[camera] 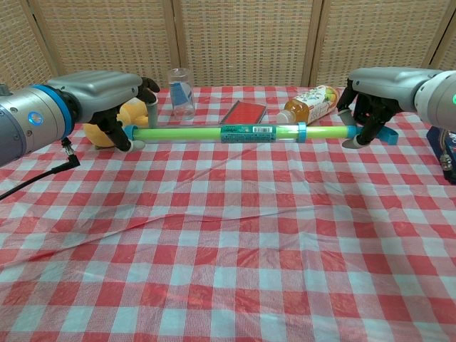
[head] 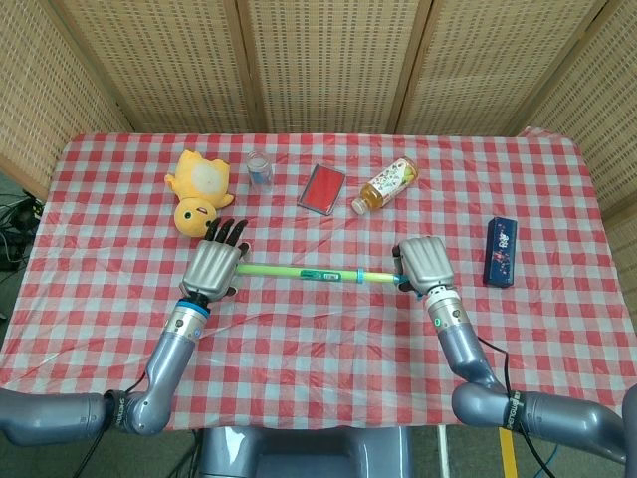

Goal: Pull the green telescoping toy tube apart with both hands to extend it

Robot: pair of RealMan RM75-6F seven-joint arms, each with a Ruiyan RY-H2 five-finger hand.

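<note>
Nearest to us, our grey left hand (camera: 107, 96) and grey right hand (camera: 374, 100) hold the slim green telescoping plastic tube (camera: 235, 132) level just above the red-and-white checked tablecloth (camera: 235, 242), mid-table. Only the right hand's fingers are curled around one end. We judge that we are about to pull; next, both hands should draw outward along the tube's axis without slackening. Farther off lie a yellow plush toy (head: 196, 194), a clear plastic cup (head: 260, 170), a flat red packet (head: 322, 188) and an amber drink bottle (head: 385, 185).
</note>
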